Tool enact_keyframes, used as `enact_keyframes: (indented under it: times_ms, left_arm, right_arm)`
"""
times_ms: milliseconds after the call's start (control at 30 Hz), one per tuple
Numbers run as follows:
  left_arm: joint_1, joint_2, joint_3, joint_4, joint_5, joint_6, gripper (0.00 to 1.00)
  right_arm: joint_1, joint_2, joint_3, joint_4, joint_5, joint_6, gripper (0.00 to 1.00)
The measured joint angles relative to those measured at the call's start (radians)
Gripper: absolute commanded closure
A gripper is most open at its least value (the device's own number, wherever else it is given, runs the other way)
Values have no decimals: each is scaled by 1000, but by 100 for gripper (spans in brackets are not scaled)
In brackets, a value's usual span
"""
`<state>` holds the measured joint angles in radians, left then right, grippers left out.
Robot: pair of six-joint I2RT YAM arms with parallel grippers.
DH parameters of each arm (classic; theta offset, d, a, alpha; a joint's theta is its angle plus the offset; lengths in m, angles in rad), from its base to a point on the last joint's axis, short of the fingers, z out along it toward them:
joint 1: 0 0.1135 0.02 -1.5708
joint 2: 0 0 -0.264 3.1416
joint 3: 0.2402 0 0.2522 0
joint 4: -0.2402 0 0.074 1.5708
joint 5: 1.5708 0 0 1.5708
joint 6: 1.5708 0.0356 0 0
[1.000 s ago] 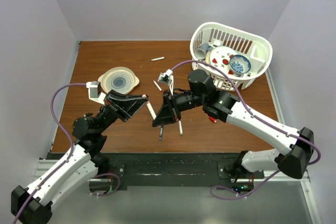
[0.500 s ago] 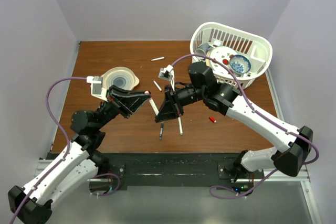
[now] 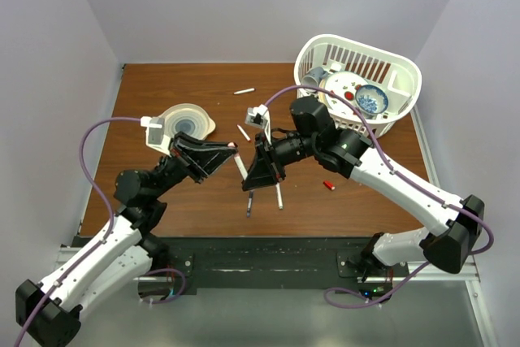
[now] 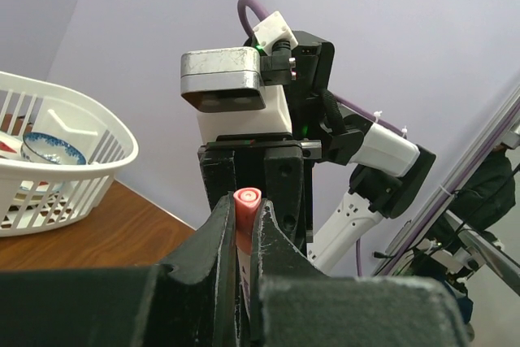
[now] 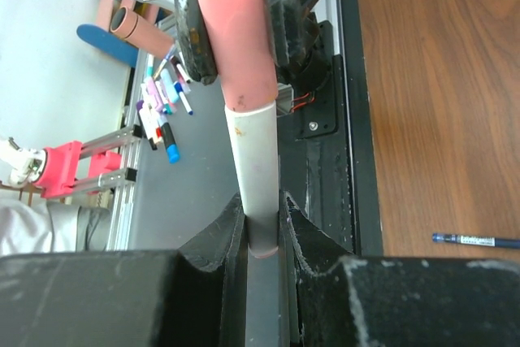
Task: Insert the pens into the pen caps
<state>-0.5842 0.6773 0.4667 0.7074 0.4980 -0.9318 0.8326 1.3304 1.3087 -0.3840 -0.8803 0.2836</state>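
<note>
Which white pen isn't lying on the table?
The thin white plastic pen gripped by the right pincer, its tip in the pink cylindrical cap held by the left pincer; the others lie flat on the brown table.

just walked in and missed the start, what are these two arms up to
The left gripper is clamped on a pink cap and the right gripper on a white pen. They meet above the table. The right wrist view shows the pen's end already inside the cap. Several loose pens and a red cap lie on the wood.
</note>
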Motion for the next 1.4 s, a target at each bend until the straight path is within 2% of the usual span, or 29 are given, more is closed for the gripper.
enact_keyframes:
  times_ms: [333, 533, 833, 967, 1067, 1167, 1200, 1233, 1300, 1333, 1400]
  left_arm:
    - [-2, 13, -31, 73, -33, -32, 100]
    - [-16, 19, -42, 122, -92, -45, 100]
    - [-67, 84, -78, 235, -117, -145, 100]
    - [-71, 101, -40, 196, -113, -149, 100]
    - [-70, 113, 50, 82, -94, -109, 100]
    - [-52, 150, 164, -39, -13, -69, 100]
    - [-45, 160, 188, -61, 10, -67, 100]
    - [-37, 172, 212, -84, 41, -62, 100]
    - [-26, 197, 243, -125, 94, -54, 100]
    - [-23, 214, 256, -145, 115, -51, 100]
    - [-17, 244, 273, -184, 153, -48, 100]
  right_arm:
    - [-12, 6, 24, -20, 8, 37, 100]
    - [-34, 39, 128, -89, 17, 37, 100]
    - [-45, 83, 200, -71, 0, 84, 100]
    - [-58, 79, 200, -26, -2, 116, 100]
    - [-74, 51, 178, 29, -1, 123, 100]
    - [-92, -25, 89, 144, 18, 134, 100]
    - [-93, -46, 60, 178, 29, 140, 97]
    - [-95, -68, 23, 216, 41, 150, 88]
    - [-97, -124, -74, 301, 79, 171, 77]
    - [-99, -141, -106, 320, 90, 182, 66]
    - [-104, -178, -178, 367, 127, 202, 58]
